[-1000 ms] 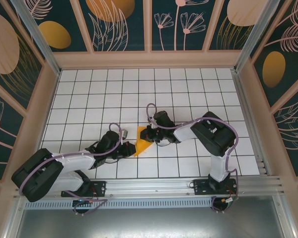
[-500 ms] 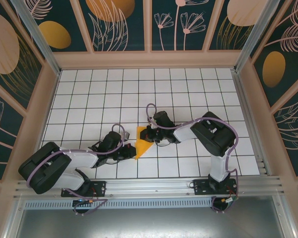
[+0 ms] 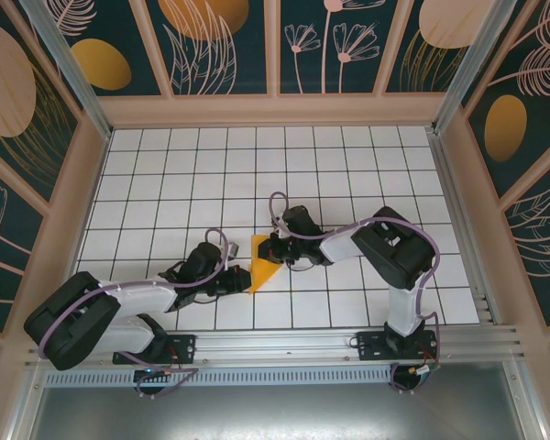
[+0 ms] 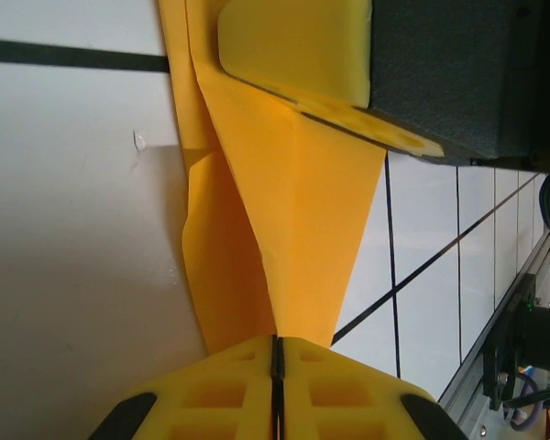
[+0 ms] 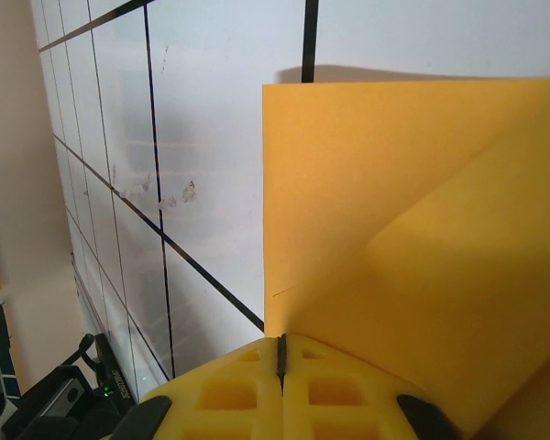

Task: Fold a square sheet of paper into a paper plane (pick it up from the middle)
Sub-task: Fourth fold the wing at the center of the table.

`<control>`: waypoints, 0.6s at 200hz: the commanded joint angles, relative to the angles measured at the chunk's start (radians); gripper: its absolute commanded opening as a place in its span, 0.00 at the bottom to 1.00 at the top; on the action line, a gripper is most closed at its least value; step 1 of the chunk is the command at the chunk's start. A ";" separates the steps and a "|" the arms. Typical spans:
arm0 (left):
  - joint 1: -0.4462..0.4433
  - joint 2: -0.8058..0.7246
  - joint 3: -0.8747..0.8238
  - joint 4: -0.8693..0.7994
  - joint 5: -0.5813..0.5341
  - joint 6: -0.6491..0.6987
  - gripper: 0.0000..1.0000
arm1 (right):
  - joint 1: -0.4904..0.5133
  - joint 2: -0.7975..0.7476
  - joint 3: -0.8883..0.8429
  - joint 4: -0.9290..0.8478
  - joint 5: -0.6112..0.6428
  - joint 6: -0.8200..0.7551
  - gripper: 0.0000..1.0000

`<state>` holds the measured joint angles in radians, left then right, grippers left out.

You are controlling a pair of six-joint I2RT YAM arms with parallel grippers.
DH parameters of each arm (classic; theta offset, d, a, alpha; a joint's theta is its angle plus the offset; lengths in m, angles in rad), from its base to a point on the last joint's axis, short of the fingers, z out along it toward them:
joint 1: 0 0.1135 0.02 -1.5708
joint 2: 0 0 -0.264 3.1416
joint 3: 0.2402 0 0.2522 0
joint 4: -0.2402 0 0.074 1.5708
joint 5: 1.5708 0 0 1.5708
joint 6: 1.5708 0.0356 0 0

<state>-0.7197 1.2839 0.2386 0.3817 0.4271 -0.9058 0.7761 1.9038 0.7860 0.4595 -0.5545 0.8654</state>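
The orange-yellow sheet of paper [image 3: 262, 264] lies folded into a tapered wedge on the white grid floor, between the two grippers. My left gripper [image 3: 242, 278] is shut on its near, narrow end. In the left wrist view the paper [image 4: 302, 211] runs straight into the closed seam of that gripper [image 4: 277, 341], with creased layers overlapping. My right gripper [image 3: 269, 249] is shut on the paper's far edge. In the right wrist view the paper [image 5: 394, 165] spreads flat from that gripper [image 5: 280, 341]. A yellow pad [image 4: 293, 46] of the right gripper sits on the paper's far end.
The white tiled floor [image 3: 348, 174] stretches open behind and to both sides of the grippers. Wooden walls with dark leafy panels [image 3: 275, 101] enclose it. An aluminium rail [image 3: 284, 344] carrying both arm bases runs along the near edge.
The left arm shifted slightly at its elbow while holding the paper's near end. The paper's near part looks a little narrower. The right arm has stayed put.
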 commanded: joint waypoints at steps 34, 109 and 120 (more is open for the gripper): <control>-0.003 -0.021 -0.004 -0.091 0.080 0.027 0.13 | -0.002 0.040 -0.010 -0.103 0.068 -0.034 0.05; -0.003 0.012 -0.005 -0.093 0.105 0.051 0.00 | -0.001 0.047 -0.009 -0.105 0.068 -0.035 0.05; -0.005 0.022 -0.008 -0.094 0.111 0.053 0.00 | -0.001 0.049 -0.009 -0.105 0.068 -0.033 0.05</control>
<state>-0.7197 1.2808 0.2382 0.3275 0.4862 -0.8845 0.7761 1.9038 0.7860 0.4595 -0.5545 0.8619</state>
